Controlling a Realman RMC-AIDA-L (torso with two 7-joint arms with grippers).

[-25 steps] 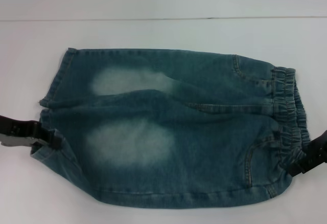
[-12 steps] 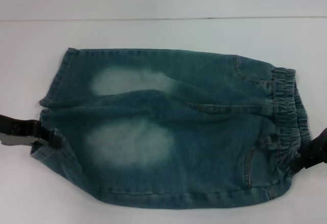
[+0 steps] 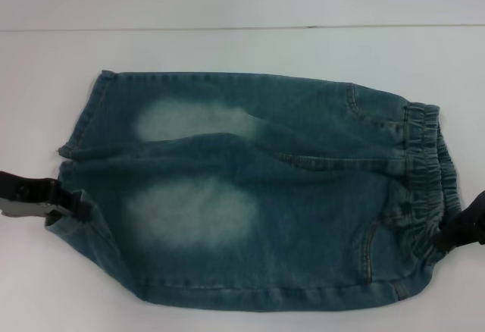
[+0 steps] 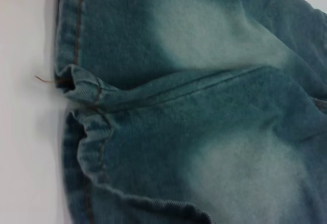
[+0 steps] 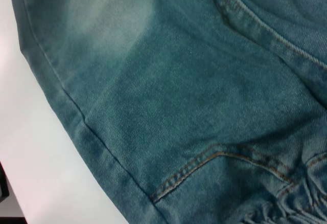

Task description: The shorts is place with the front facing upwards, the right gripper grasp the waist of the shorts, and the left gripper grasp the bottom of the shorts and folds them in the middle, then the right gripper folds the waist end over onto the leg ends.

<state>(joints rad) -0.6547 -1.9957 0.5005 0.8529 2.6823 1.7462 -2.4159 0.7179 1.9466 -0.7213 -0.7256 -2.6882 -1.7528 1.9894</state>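
Note:
The blue denim shorts (image 3: 258, 195) lie flat, front up, on the white table. The puckered waist (image 3: 428, 173) is at the right and the hemmed leg ends (image 3: 79, 131) at the left. My left gripper (image 3: 76, 205) is at the near leg's hem, shut on its edge, and the cloth bunches there. My right gripper (image 3: 453, 233) sits at the near end of the waist, closing on it, mostly cut off by the picture's right edge. The left wrist view shows the two leg hems (image 4: 76, 96), the right wrist view a pocket seam (image 5: 214, 157) and waist puckers (image 5: 301, 193); neither shows fingers.
The white table (image 3: 227, 51) stretches around the shorts, with its far edge (image 3: 242, 27) running across the back. Bare table surface (image 5: 46, 152) shows beside the shorts' side seam in the right wrist view.
My right gripper has nearly closed, and the waist's near end has shifted slightly with it. The left gripper has hardly moved.

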